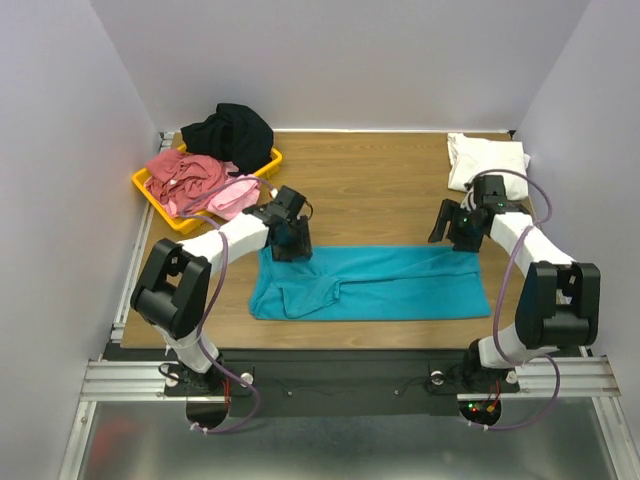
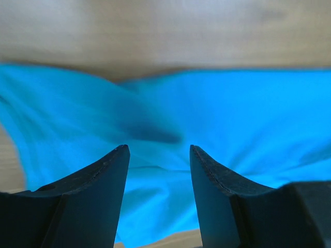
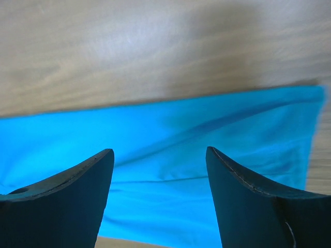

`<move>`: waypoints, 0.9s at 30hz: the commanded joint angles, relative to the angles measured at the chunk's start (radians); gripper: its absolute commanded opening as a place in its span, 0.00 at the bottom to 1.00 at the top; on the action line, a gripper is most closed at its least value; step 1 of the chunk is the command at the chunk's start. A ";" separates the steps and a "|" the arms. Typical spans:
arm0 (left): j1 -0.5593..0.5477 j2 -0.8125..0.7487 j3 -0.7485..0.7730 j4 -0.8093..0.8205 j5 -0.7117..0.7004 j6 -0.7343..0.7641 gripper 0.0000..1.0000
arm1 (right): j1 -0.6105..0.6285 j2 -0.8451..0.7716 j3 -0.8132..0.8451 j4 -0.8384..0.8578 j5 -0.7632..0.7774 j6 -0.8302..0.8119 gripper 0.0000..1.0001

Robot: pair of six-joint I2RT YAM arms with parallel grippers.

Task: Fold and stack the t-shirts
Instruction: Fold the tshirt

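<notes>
Teal t-shirt [image 1: 370,283]: lies flat on the table [image 1: 370,190] as a long band running left to right, already doubled lengthwise by the look of it. Its left third shows a ridge and a tucked layer; the right part is smoother.

Left gripper [image 1: 290,245]: over the teal t-shirt's far-left corner. Its wrist view shows the fingers apart, with only rumpled cloth beyond them and nothing pinched.

Right gripper [image 1: 462,235]: over the teal t-shirt's far-right corner. The fingers stand wide and empty, with the far hem of the cloth in plain sight beyond them and its right edge off to their right.

From above I cannot tell whether either set of tips touches the fabric or hangs just over it.

Away from the teal t-shirt: the white t-shirt [image 1: 485,160] sits folded beyond its right end. Beyond its left end the yellow tray [image 1: 150,195] holds the dusty red t-shirt [image 1: 185,175] and pink t-shirt [image 1: 225,195] in a heap, with the black t-shirt [image 1: 228,130] bunched at the tray's far rim.

Step, as I judge it: between folds on the teal t-shirt, lengthwise fold done, cross fold not yet.

Next move likely calls for smoothing the left ridge. Then pinch all layers at one end and carry that end over the other, keeping the edges aligned so the packet stacks squarely.
</notes>
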 commanded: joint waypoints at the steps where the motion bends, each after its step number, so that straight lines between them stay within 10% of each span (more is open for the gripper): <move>1: -0.029 -0.061 -0.105 0.048 0.122 -0.056 0.61 | 0.022 0.039 -0.042 0.002 -0.106 -0.026 0.77; 8: -0.029 0.043 -0.129 0.102 0.144 -0.038 0.60 | 0.022 0.117 -0.051 0.001 -0.099 0.006 0.77; 27: 0.076 0.459 0.439 -0.059 -0.005 0.114 0.61 | 0.022 0.036 0.033 -0.045 0.154 0.060 0.80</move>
